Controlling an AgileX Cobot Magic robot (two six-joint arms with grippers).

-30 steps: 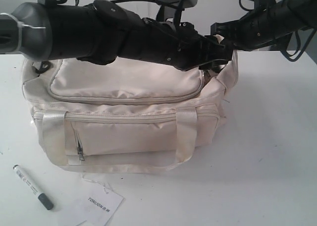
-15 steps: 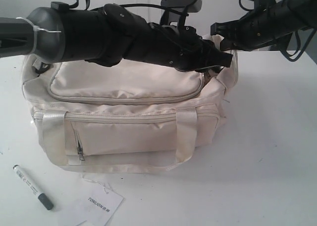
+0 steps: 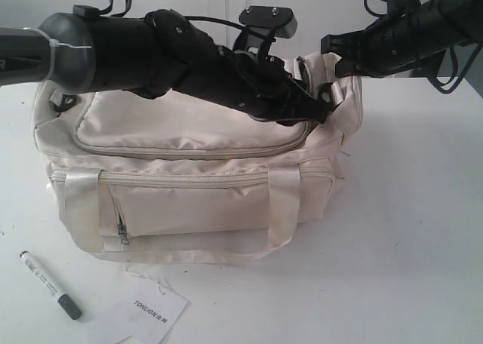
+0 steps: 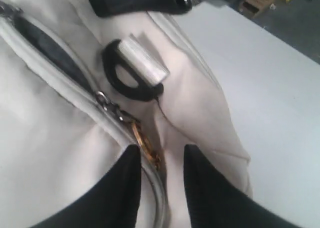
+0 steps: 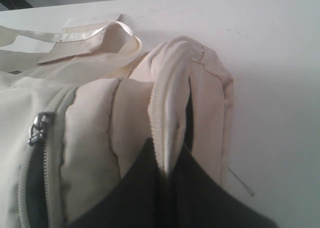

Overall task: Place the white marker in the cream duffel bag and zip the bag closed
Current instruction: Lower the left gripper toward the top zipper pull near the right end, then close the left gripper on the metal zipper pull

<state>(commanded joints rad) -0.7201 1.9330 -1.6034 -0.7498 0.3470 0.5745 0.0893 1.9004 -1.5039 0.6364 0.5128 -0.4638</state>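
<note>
The cream duffel bag (image 3: pixel 189 170) stands mid-table. The white marker (image 3: pixel 49 285) lies on the table in front of its left corner, far from both grippers. My left gripper (image 3: pixel 323 106) reaches across the bag top to its right end. There it stands open (image 4: pixel 161 155), its fingertips either side of the gold zip pull (image 4: pixel 145 143) without touching it. My right gripper (image 3: pixel 337 53) is shut on the bag's zipper edge (image 5: pixel 167 138) at that same end, holding the fabric up. Dark lining shows through a gap in the top zip (image 4: pixel 50 43).
A white paper tag (image 3: pixel 155 311) lies next to the marker. A black strap ring (image 4: pixel 130 80) with white webbing sits just beyond the left fingers. A silver zip slider (image 5: pixel 40 127) shows on the bag's side. Bare white table (image 3: pixel 423 231) stretches right of the bag.
My left arm has swung its gripper down and slightly back onto the right end of the bag's top zip. The right gripper, bag and marker have not moved.
</note>
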